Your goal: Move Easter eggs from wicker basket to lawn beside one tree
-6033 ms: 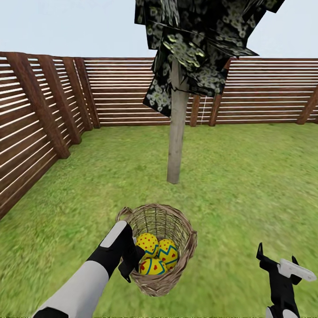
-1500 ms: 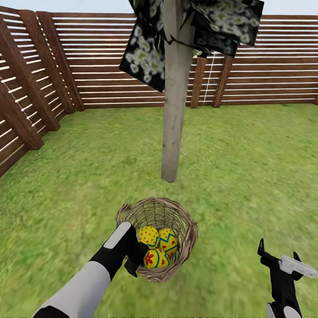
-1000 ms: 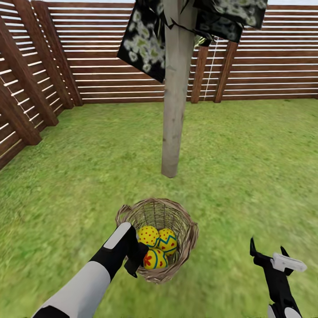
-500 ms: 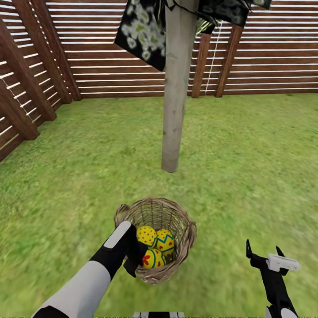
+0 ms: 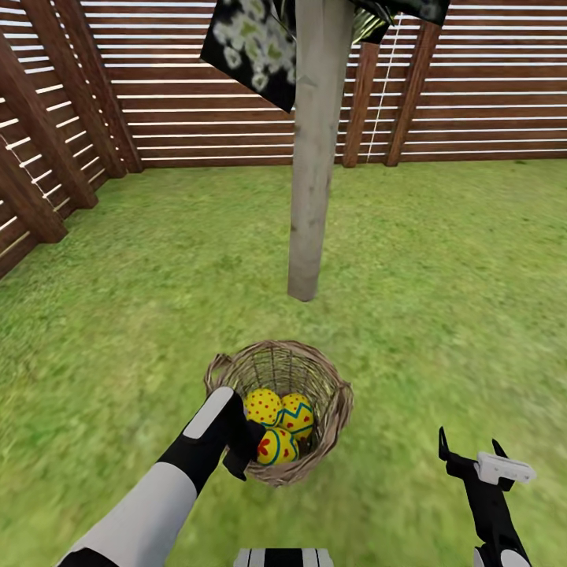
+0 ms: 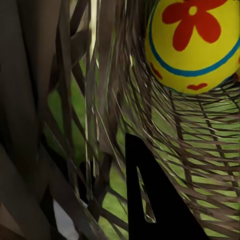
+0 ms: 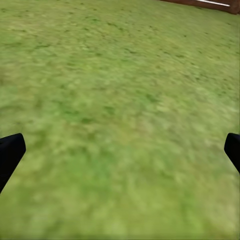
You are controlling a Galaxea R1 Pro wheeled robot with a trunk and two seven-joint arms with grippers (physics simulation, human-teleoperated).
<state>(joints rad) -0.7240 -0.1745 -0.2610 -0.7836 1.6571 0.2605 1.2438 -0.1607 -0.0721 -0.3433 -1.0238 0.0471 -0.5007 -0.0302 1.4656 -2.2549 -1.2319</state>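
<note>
Now, over on the left, a brown fence [image 5: 47, 165] runs along the lawn [image 5: 118, 315]. The left gripper [image 5: 240, 449] is clamped on the near rim of the basket [image 5: 335, 417], with one finger inside the weave and one outside. The basket hangs tipped in that grip, just in front of the tree [image 5: 311, 173]. All three eggs [image 5: 277, 421] sit inside it, bunched at the bottom: one with dots, one with zigzags, and one with a red flower [image 6: 192, 42] close to the inside finger. On the right, the right gripper [image 5: 471, 450] hovers over bare grass, well apart from the basket, with its jaws spread wide and nothing in them.

I think the basket could slip or tip more, since only one edge is pinched. Then the eggs could roll out and away from the tree. The spread gripper could also bump the basket while reaching in and knock it loose.
</note>
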